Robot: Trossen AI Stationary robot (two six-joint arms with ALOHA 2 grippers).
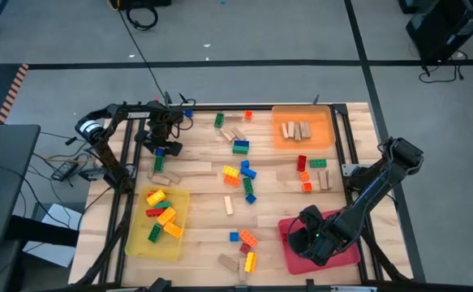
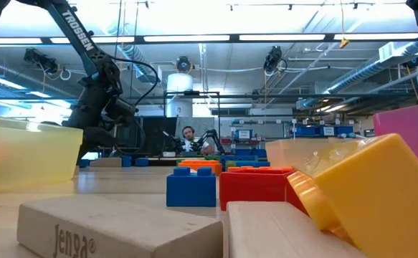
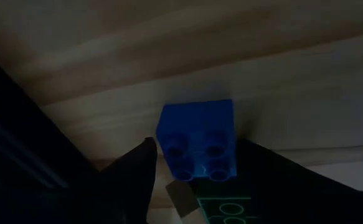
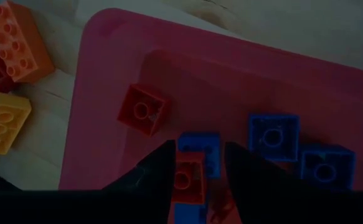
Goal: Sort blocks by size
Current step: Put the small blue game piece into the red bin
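The high view hides only the red block: left hand (image 3: 197, 163) apart around blue block (image 3: 198, 138), right hand (image 4: 198, 163) clamping small red block (image 4: 186, 179) over red tray (image 4: 106, 93).

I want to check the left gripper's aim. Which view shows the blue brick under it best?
The left wrist view: the blue brick lies between the left gripper fingers. The high view's arm partly covers it; other views miss it.

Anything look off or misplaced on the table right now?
Mostly mid-sort scatter. One oddity: the yellow tray by the table's near-left corner sits skewed, while the orange tray lies square. Loose blocks cover the middle.
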